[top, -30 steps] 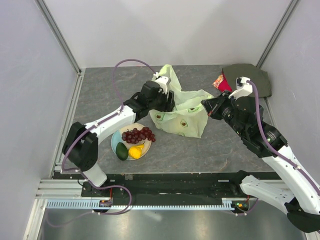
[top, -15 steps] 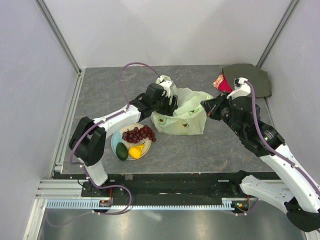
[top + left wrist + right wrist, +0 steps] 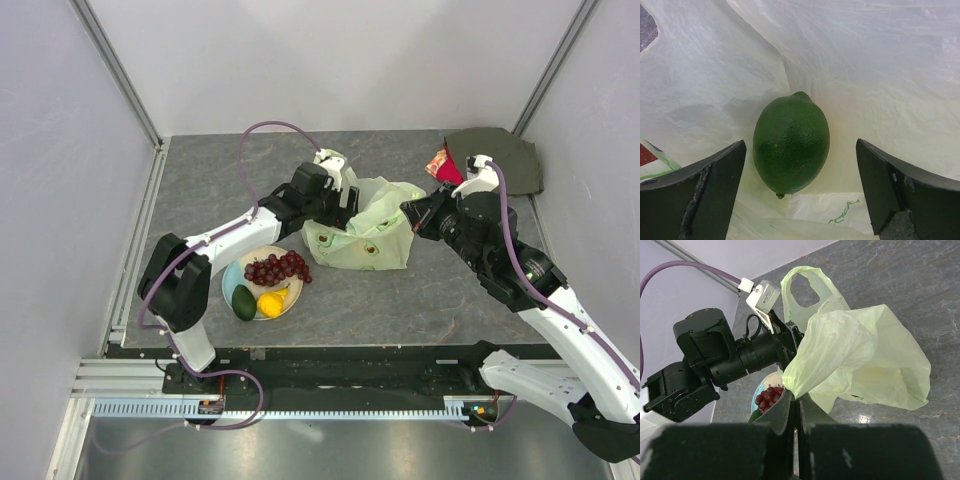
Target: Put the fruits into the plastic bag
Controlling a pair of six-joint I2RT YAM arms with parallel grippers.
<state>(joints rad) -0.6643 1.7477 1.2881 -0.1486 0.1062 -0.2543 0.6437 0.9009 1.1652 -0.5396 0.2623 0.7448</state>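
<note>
Inside the plastic bag [image 3: 890,75], at mid-table, a smooth green fruit [image 3: 791,144] lies on the pale film with its small nub pointing away from the left wrist camera. The left gripper [image 3: 338,200] is spread wide around it. Its dark fingers [image 3: 700,190] stand on either side of the fruit with clear gaps, touching nothing and holding nothing. Only the finger ends show in that view, cut off by the lower edge.

From above, this fruit cannot be seen, because the crumpled bag folds cover it and the fingertips as well. The arm enters the bag's mouth from the left.

On the bag's right edge the right gripper [image 3: 794,407] is closed tight, pinching a fold of film between its pads and holding that side up. Its own fingers are a dark, blurred mass low in the right wrist view. One loop handle [image 3: 826,290] stands free on the far side, while the other is hard to pick out among the folds.

Near and left of the bag sits a pale plate [image 3: 293,303] carrying a dark red grape bunch [image 3: 277,268], a yellow lemon [image 3: 270,301] and a dark green avocado [image 3: 243,302]. The right wrist view shows only a sliver of it.

At the far right corner lies a dark green cloth [image 3: 510,155], its red part half hidden behind the right arm.
</note>
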